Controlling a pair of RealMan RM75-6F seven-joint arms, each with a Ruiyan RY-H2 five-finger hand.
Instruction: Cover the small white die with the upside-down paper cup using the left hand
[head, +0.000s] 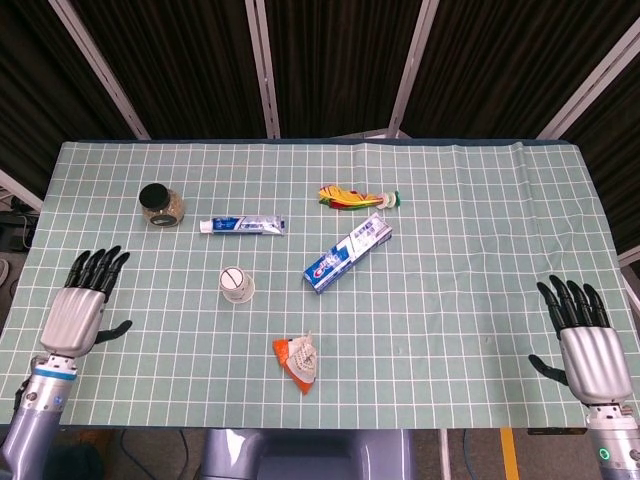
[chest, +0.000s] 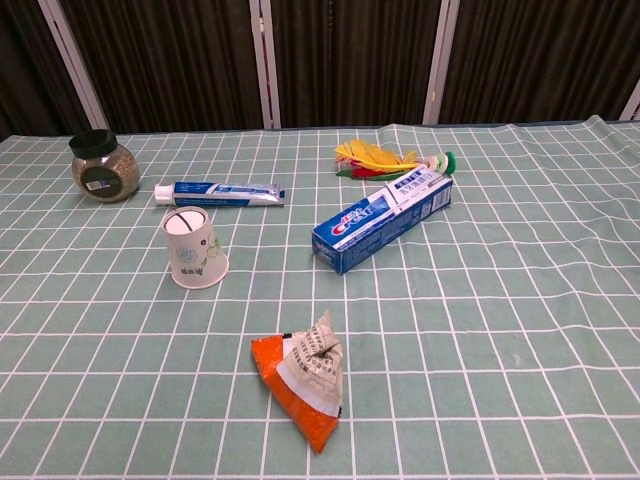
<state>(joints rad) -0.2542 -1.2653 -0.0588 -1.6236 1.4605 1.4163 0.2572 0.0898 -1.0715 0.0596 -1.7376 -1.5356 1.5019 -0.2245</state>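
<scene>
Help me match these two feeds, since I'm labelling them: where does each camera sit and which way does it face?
Head view: high above the near edge, looking steeply down at the table; left hand and right hand show, open.
Chest view: low at the near edge, looking across toward the curtains; no hands.
Shared: cup, toothpaste box, jar.

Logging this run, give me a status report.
Left hand and right hand open, empty. Paper cup upside down on table, untouched. Die not visible.
</scene>
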